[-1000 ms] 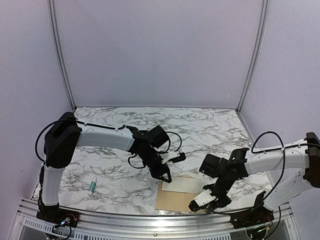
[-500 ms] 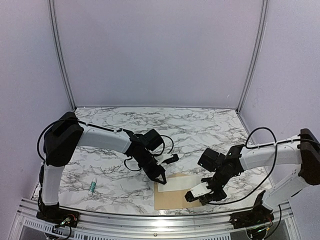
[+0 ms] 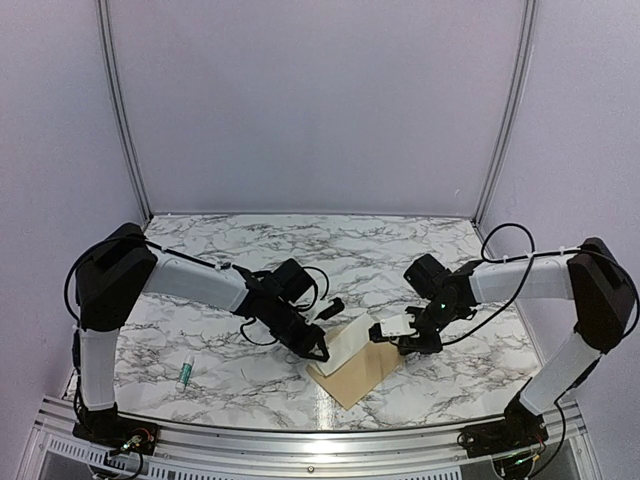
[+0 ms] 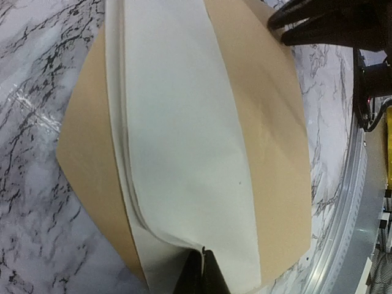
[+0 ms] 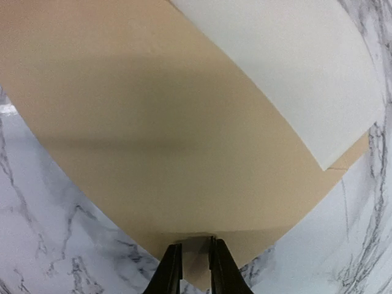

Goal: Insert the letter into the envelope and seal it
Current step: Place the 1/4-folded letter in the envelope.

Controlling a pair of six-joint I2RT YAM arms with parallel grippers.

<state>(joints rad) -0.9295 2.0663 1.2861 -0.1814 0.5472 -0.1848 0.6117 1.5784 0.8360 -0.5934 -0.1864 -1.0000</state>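
Risk, nearest first: the envelope (image 3: 362, 378) lies askew on the surface (image 3: 250, 250), one corner pointing at the near rail. A further pull from either arm could spin it or drag that corner over the edge.

The letter (image 3: 348, 342) rests on top of the envelope, not inside it. The left hand (image 3: 320, 352) is clenched on the letter's near-left edge, a narrow pinch on thin paper. Such a grip may slip, or crease the sheet if it is pushed rather than drawn.

The right hand (image 3: 384, 333) faces it, clenched on a point of the envelope's far-right edge. Whether that point is the flap or the body cannot be told.

No open mouth shows in any view. The likeliest fault is therefore the letter sliding across the envelope's face instead of into it. Opposed pulls by the two hands could also tear either sheet.

Appearance, nearest first:
- The envelope is plain tan, unmarked and smooth. Its side toward the right hand appears lifted off the surface.
- The letter is pale cream-white and folded. It bows upward in a shallow tent, with stacked layers visible along one long edge in the left wrist view. No border or ruling shows on the exposed face.
- A small white and green tube (image 3: 184, 374) lies well apart to the left, untouched.
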